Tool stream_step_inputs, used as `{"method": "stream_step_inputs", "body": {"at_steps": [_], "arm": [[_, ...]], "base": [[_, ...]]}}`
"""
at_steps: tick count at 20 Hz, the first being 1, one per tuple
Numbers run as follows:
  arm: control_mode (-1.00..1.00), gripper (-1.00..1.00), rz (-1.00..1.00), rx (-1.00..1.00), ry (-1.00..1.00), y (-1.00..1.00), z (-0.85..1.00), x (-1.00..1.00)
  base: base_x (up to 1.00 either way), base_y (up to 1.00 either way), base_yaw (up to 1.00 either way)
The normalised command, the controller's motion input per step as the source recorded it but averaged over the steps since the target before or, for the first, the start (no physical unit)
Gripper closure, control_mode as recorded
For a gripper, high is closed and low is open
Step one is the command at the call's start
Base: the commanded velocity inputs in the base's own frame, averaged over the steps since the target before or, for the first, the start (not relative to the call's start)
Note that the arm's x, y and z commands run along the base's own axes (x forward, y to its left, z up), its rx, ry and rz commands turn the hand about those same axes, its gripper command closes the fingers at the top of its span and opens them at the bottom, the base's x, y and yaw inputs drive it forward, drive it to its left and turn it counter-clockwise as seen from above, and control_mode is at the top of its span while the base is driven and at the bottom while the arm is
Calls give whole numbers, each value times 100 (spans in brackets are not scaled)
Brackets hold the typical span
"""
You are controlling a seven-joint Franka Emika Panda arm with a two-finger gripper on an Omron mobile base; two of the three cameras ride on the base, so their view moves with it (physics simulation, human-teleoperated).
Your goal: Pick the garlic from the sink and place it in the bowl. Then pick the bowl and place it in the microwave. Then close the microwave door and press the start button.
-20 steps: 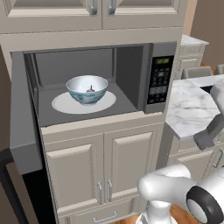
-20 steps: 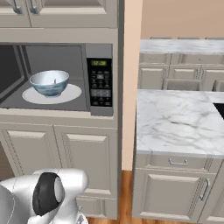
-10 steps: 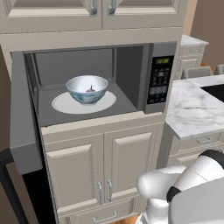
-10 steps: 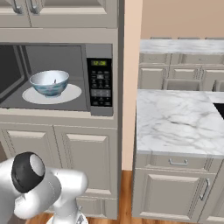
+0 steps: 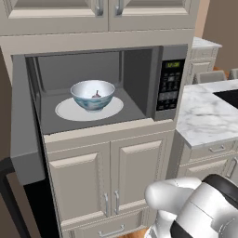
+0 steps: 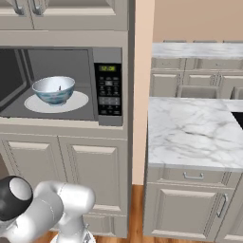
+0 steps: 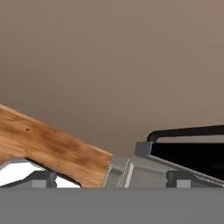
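Bowl (image 5: 93, 95) with garlic (image 5: 96, 94) sits inside the microwave (image 5: 168, 83), so with claw (image 7: 111, 178) spread I'll reach behind the open door (image 5: 24, 135) and swing it shut squarely.

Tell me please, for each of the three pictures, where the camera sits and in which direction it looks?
Left base view: behind the arm to its left, facing the open microwave with the bowl inside; white arm at lower right.
Right base view: behind to the right, facing the same microwave and the marble counter; arm at lower left.
Hand view: on the hand, looking low along the gripper toward the microwave door, with wood floor at left.
Both base views share the bowl, plate and keypad.
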Motion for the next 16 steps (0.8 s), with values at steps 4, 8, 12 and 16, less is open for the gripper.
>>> {"method": "stream_step_inputs", "body": {"at_steps": [4,8,12,16], "arm": [[-100,-100,-29,-7,0,36,-60,31],[-100,-100,-38,-5,0,0,-47,54],[-100,-100,-41,-1,1,-7,-35,72],[-100,-100,-44,0,0,-20,-29,72]], "base": [[0,0,0],[0,0,0],[0,0,0],[0,0,0]]}}
